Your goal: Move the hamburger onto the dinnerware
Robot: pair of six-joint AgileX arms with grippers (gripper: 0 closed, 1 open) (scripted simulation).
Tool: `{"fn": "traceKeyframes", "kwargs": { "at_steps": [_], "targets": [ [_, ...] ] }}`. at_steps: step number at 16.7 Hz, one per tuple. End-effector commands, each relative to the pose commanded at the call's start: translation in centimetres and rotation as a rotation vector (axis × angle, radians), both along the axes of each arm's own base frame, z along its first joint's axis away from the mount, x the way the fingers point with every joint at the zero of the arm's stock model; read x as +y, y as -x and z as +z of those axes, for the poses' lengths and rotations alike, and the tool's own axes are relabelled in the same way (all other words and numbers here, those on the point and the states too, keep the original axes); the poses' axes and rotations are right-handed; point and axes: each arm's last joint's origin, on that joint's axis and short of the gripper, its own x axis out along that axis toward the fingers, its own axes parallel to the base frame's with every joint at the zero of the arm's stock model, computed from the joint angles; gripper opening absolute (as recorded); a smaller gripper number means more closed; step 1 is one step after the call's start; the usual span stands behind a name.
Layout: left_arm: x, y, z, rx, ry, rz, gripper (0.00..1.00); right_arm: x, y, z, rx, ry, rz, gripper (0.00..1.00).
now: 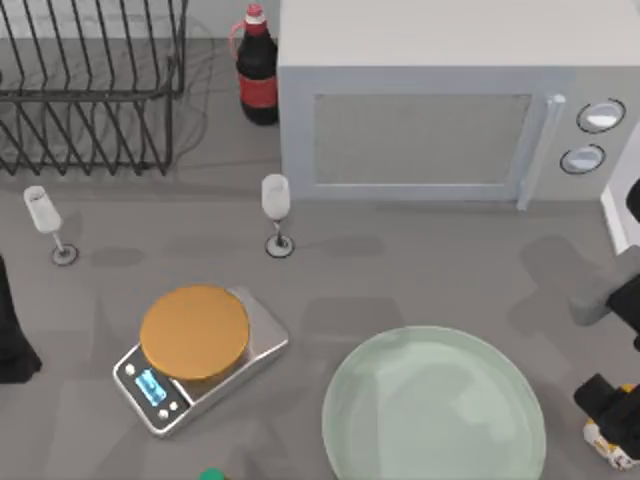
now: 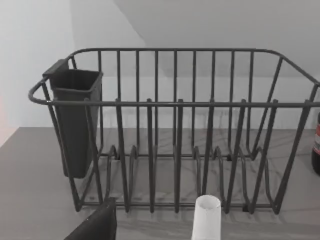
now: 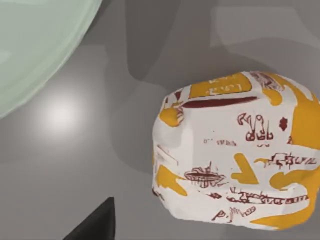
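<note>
the burger [image 3: 235, 150] sits on the table [image 1: 420, 280] at the right edge, just beside the plate [image 1: 345, 420] but not on it. in the top view only a bit of it [image 1: 610, 445] peeks out from under the right arm. the right claw [image 1: 612, 400] hangs over it. i cannot tell if the claw is wide or closed; one dark finger tip [image 3: 92, 225] pokes into the right wrist view, apart from the burger.

the burger looks light and soft. its paper wrap is crinkly and may slip or squash, so a hard pinch would probably dent it. a gentle hold across the middle, one finger on each side, looks best.

it is a round lump, a little wider than it is tall in the right wrist view. it has no clear point or front, so the long side is hard to pick.

the left arm [image 1: 12, 340] is parked at the left edge, near a rack [image 2: 175, 130] and a glass [image 2: 207, 217].
</note>
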Motion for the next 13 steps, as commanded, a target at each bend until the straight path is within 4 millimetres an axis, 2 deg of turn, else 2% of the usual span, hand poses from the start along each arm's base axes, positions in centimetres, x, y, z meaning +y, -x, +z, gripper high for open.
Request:
{"fn": "traceKeyframes", "kwargs": {
  "at_steps": [6, 8, 13],
  "targets": [
    [0.0, 0.0, 0.0, 0.000, 0.000, 0.000, 1.00, -0.1, 0.0, -0.4, 0.001, 0.000, -0.003, 1.00],
    [0.0, 0.0, 0.0, 0.000, 0.000, 0.000, 1.00, 0.0, -0.1, -1.7, 0.003, 0.001, -0.001, 1.00],
    [0.0, 0.0, 0.0, 0.000, 0.000, 0.000, 1.00, 0.1, -0.3, -6.5, -0.010, -0.003, 0.000, 1.00]
  ]
}}
